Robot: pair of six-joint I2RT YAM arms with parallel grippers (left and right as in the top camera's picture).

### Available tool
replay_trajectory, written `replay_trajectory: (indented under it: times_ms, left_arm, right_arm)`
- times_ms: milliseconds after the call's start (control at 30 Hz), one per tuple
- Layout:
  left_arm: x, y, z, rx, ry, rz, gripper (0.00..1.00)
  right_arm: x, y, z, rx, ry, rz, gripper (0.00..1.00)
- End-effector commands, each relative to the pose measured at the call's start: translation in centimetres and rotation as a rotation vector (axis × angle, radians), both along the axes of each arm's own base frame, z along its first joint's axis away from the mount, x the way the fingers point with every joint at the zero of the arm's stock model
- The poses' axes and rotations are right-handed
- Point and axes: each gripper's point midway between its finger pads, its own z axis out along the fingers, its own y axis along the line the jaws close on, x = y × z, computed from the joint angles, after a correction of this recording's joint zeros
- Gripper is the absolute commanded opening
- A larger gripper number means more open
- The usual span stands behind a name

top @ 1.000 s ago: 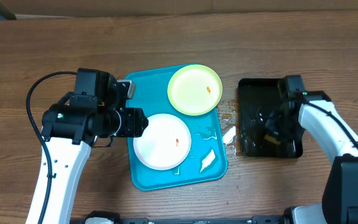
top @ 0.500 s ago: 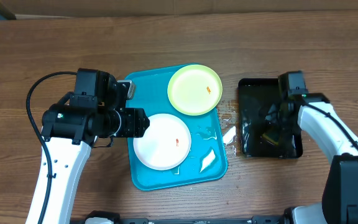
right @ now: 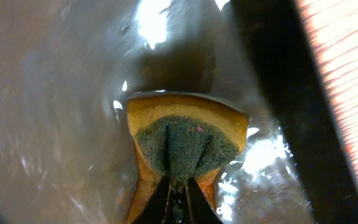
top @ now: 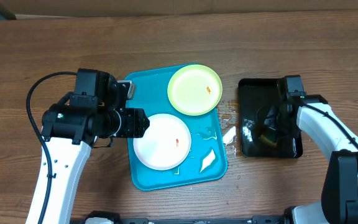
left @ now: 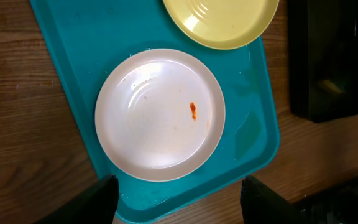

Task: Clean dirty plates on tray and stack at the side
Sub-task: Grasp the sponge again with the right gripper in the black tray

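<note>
Currently left fingers (left: pixel 95 202) spread, white plate (left: pixel 160 115) just ahead; right fingers (right: pixel 159 202) clenched on sponge (right: pixel 185 140).

Shiny smooth plastic tray (top: pixel 146 180), glossy white plate (left: pixel 160 115) below left gripper (left: pixel 179 202). Rough green-faced yellow sponge (right: pixel 185 140) in right gripper (right: pixel 179 194), over wet shiny black tray (top: pixel 248 99). Matt wooden table (top: pixel 42 50).

No writing, label, brand mark, number or sign can be read in any view. That goes for the large turquoise-blue rectangular plastic tray (top: pixel 143 177), the round white plate (top: pixel 157 146), the round light green plate (top: pixel 188 93), the smaller black plastic tray (top: pixel 247 93), the yellow-and-green sponge (right: pixel 185 134) and the brown wooden bench (top: pixel 291 37).
</note>
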Motion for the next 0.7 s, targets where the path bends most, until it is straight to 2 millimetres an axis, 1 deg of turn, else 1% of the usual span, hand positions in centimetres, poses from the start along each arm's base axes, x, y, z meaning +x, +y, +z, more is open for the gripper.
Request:
replay_trajectory:
  times_ms: [0, 33, 67, 100, 133, 167, 200, 233, 333, 400, 433, 533, 567, 633, 667]
  left_arm:
    - [0.0, -0.2, 1.0, -0.008, -0.036, -0.022, 0.64]
    - [0.0, -0.2, 1.0, -0.008, -0.036, -0.022, 0.64]
    - [0.0, -0.2, 1.0, -0.008, -0.036, -0.022, 0.64]
    - [0.0, -0.2, 1.0, -0.008, -0.036, -0.022, 0.64]
    - [0.0, -0.2, 1.0, -0.008, -0.035, -0.022, 0.64]
    - [0.0, -0.2, 1.0, -0.008, -0.035, -0.021, 0.64]
    - [0.0, -0.2, 1.0, -0.008, -0.034, -0.021, 0.65]
    - [0.0, -0.2, 1.0, -0.008, -0.034, -0.021, 0.64]
    - [-0.1, -0.2, 1.0, -0.008, -0.032, -0.022, 0.65]
    - [-0.1, -0.2, 1.0, -0.007, -0.031, -0.022, 0.67]
    - [-0.1, -0.2, 0.9, -0.006, -0.031, -0.021, 0.69]
    - [0.0, 0.2, 0.8, 0.012, -0.031, -0.013, 0.72]
    - [-0.1, 0.5, 0.7, 0.029, -0.029, -0.007, 0.74]
    - [-0.1, 1.2, 0.3, 0.071, -0.022, 0.011, 0.79]
    - [-0.1, 1.7, 0.0, 0.098, -0.016, 0.026, 0.80]
  right_arm:
    - [1.8, 1.9, 2.9, 0.067, -0.055, 0.160, 0.04]
    - [1.8, 2.0, 3.7, 0.070, -0.059, 0.156, 0.07]
    - [1.7, 2.0, 4.1, 0.073, -0.059, 0.157, 0.15]
    - [1.6, 2.1, 4.4, 0.075, -0.056, 0.158, 0.34]
    - [1.4, 2.0, 4.4, 0.075, -0.050, 0.158, 0.47]
    - [1.3, 2.0, 4.3, 0.074, -0.043, 0.157, 0.55]
    - [1.0, 2.0, 4.1, 0.076, -0.031, 0.156, 0.60]
    - [0.7, 2.0, 3.8, 0.078, -0.018, 0.145, 0.62]
    - [-0.2, 2.0, 2.6, 0.085, 0.013, 0.094, 0.63]
    - [-0.9, 2.0, 1.4, 0.090, 0.029, 0.053, 0.63]
    - [-1.3, 2.0, 0.2, 0.093, 0.034, 0.019, 0.56]
    - [-2.1, 1.9, -1.7, 0.096, 0.030, -0.005, 0.49]
    - [-2.2, 1.9, -2.2, 0.097, 0.027, -0.011, 0.45]
    - [-2.5, 1.9, -2.6, 0.097, 0.025, -0.012, 0.31]
    - [-2.5, 1.9, -2.6, 0.097, 0.026, -0.012, 0.22]
